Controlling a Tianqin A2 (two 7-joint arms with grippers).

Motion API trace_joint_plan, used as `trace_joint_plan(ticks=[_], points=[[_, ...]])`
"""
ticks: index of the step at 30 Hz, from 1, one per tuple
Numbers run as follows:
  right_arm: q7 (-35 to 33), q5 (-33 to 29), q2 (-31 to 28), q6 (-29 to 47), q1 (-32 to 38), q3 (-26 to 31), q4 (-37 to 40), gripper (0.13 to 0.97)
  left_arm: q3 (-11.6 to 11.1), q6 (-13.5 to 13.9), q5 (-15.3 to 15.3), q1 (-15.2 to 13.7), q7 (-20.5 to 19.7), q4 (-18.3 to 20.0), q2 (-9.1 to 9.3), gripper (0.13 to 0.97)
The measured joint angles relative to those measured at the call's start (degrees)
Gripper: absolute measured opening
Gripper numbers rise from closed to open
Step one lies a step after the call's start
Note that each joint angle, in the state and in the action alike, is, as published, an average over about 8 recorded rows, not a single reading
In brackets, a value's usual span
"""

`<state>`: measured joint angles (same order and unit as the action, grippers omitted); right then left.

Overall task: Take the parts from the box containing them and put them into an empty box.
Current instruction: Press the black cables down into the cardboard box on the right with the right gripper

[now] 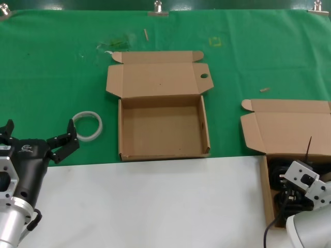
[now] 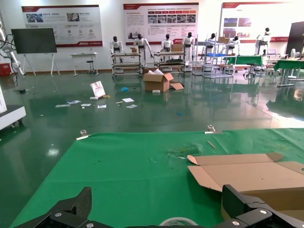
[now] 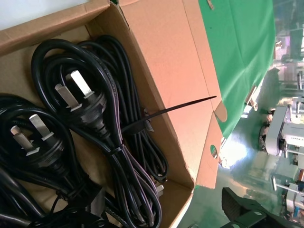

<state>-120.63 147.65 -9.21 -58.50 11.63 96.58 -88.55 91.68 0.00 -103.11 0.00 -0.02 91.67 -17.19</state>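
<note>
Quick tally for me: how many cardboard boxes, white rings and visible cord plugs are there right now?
Cardboard boxes: 2, the empty box and the box with cords
White ring: 1
Cord plugs showing: 2, and
Total: 5

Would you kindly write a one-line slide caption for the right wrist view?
Coiled black rubber power cords with moulded plugs, one bundle bound by a black cable tie, fill an open brown cardboard box.

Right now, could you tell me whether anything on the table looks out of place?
Yes: a white plastic ring lies loose on the green cloth, between the left gripper and the empty box; it belongs to neither box. Small scraps also litter the cloth behind the boxes.
</note>
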Motion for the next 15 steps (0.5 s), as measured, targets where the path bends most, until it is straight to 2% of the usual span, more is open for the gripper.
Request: trace_joint_plan(ticks=[10, 15], points=[[0.6, 0.2, 0.0, 0.7, 0.0, 0.3, 0.6, 0.757, 0.0, 0.0, 0.0, 0.0, 0.0, 0.0, 0.0, 0.966], [1.1, 0.4, 0.0, 0.9, -0.2, 0.5, 0.8, 0.633, 0.0, 0.0, 0.0, 0.0, 0.0, 0.0, 0.0, 0.966]])
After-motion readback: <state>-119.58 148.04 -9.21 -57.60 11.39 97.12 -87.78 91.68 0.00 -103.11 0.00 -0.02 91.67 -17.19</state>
